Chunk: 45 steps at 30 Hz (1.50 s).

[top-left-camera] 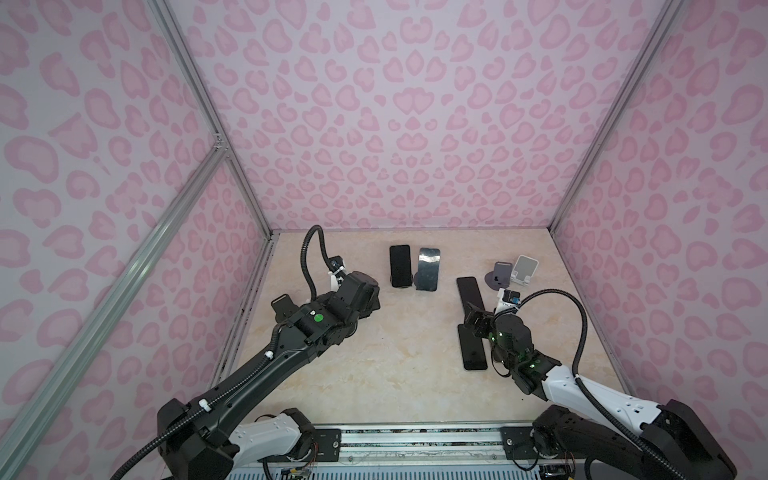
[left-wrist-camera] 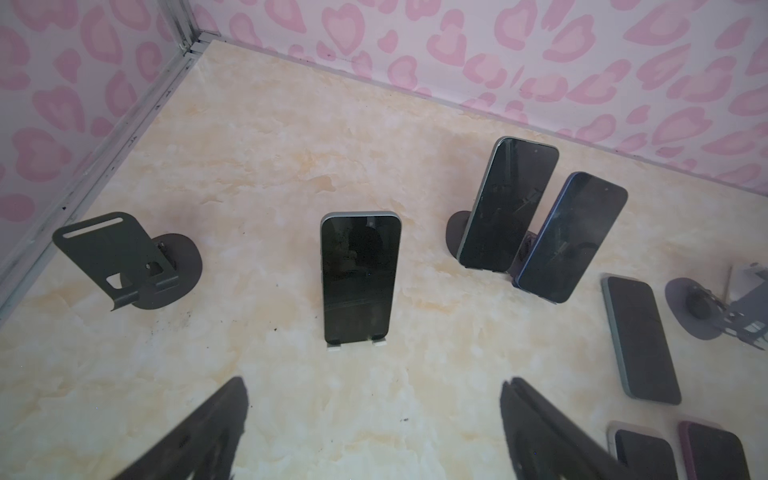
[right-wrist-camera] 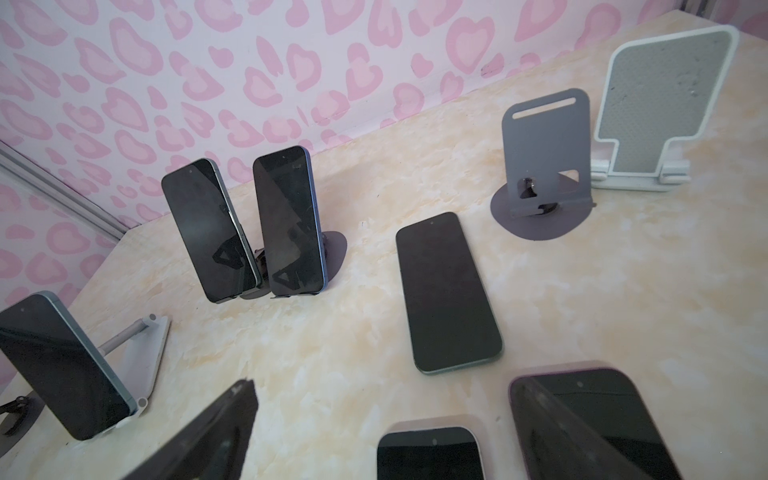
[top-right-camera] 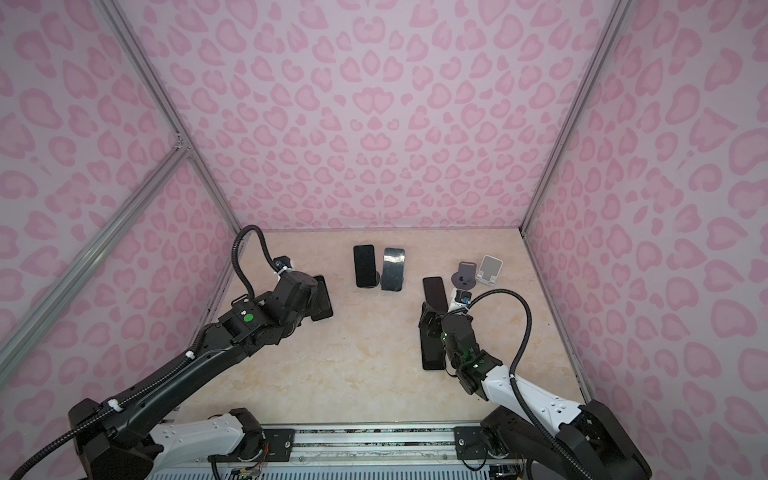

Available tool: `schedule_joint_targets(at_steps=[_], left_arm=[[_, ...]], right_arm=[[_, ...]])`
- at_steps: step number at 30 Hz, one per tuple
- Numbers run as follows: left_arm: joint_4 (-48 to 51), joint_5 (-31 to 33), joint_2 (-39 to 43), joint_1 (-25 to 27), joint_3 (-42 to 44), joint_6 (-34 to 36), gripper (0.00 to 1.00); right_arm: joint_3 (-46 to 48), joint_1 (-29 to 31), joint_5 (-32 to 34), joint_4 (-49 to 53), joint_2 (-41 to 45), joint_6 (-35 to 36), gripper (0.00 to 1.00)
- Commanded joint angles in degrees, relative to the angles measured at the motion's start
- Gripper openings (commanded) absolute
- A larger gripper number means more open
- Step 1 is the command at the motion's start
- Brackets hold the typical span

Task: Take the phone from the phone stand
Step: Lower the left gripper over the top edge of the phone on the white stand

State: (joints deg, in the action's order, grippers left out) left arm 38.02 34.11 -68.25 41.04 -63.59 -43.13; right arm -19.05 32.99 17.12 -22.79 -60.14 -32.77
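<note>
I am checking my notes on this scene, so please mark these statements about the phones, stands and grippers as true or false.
1. The left gripper and the right gripper are both open and empty. True.
2. The grey-edged phone and the blue-edged phone stand propped up side by side. True.
3. The white stand at the back right holds a phone. False: it is empty.
4. The phone straight ahead of the left gripper lies flat. False: it leans upright on a white-footed stand.
</note>
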Motion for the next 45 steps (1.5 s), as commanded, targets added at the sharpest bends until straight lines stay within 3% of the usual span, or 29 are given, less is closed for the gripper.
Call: schedule_joint_targets(at_steps=[1,10,15,23,27,35,45], left_arm=[[1.97,2.34,-1.63,0.08,-1.38,-0.04,0.98],[1.05,5.09,-5.39,-0.08,-2.5,-0.53,0.98],[-3.92,5.54,-6.19,-0.6,0.44,3.01,0.97],[-4.16,-5.79,-11.99,-6.56,-3.7,7.36,0.97],[-3.89,-7.77,-16.52,-6.76,-5.75,9.7,0.97],[-2.52,-1.78,-19.32,-8.42,-6.85,5.23,0.97],[-6.63,-2.65,-23.81,-10.27,-7.35,4.16,0.97]], right_arm=[[-0.15,0.06,1.11,-1.2,-0.49,0.64,0.98],[0.44,0.06,2.21,-1.3,-0.45,0.61,0.98],[-0.46,0.18,1.15,-0.82,-2.27,0.4,0.98],[-0.28,0.12,2.64,0.29,-2.66,1.02,0.98],[-1.3,0.14,2.26,0.55,-4.06,1.22,0.98],[-1.7,0.1,2.08,0.55,-4.89,1.46,0.98],[-1.95,0.15,1.95,0.81,-5.25,1.49,0.98]])
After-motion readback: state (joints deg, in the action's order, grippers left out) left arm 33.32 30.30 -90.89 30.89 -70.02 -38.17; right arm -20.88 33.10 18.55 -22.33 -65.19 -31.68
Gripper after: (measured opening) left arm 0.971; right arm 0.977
